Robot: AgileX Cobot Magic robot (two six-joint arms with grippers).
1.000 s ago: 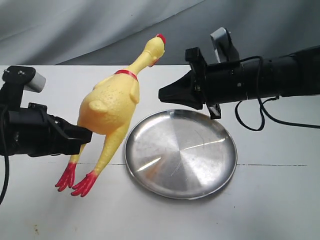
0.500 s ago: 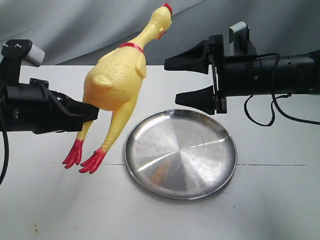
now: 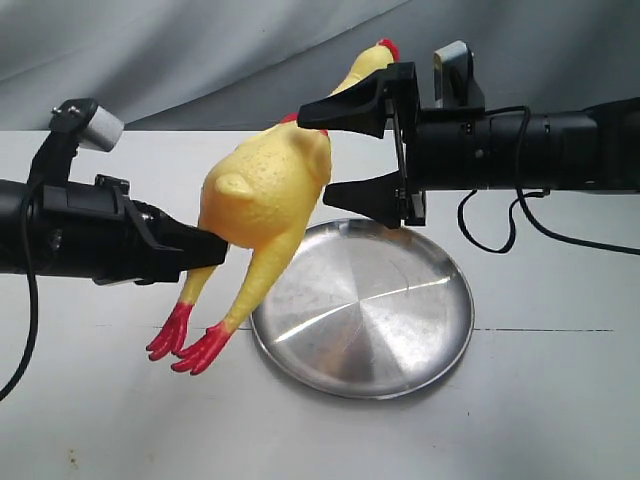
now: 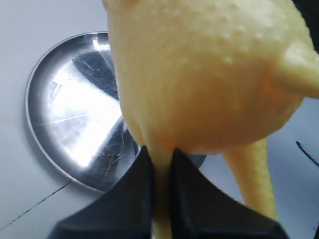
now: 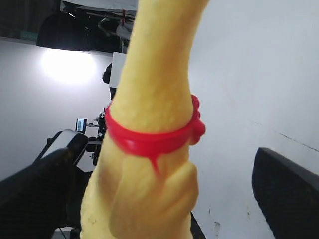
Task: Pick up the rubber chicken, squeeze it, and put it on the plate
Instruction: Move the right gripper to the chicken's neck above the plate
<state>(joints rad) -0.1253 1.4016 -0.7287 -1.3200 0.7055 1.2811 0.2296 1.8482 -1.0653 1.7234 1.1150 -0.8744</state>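
The yellow rubber chicken [image 3: 268, 185] hangs in the air, head up and red feet [image 3: 190, 340] down, over the left rim of the steel plate [image 3: 400, 335]. My left gripper [image 3: 214, 246] is shut on one of its legs just under the plump body [image 4: 209, 74], as the left wrist view shows [image 4: 159, 155]. My right gripper [image 3: 314, 156] is open, one finger on each side of the chicken's upper body and neck. In the right wrist view the red neck band [image 5: 149, 137] sits between the spread fingers [image 5: 284, 189], which stand apart from it.
The plate [image 4: 60, 109] lies flat on the white table [image 3: 540, 400], partly under the chicken. A grey cloth backdrop [image 3: 150, 50] hangs behind the table's far edge. Cables trail from the right arm [image 3: 520, 150].
The left gripper carried the chicken up and rightward. The right gripper went from shut to open and moved left until its fingers straddle the chicken's neck and upper body.
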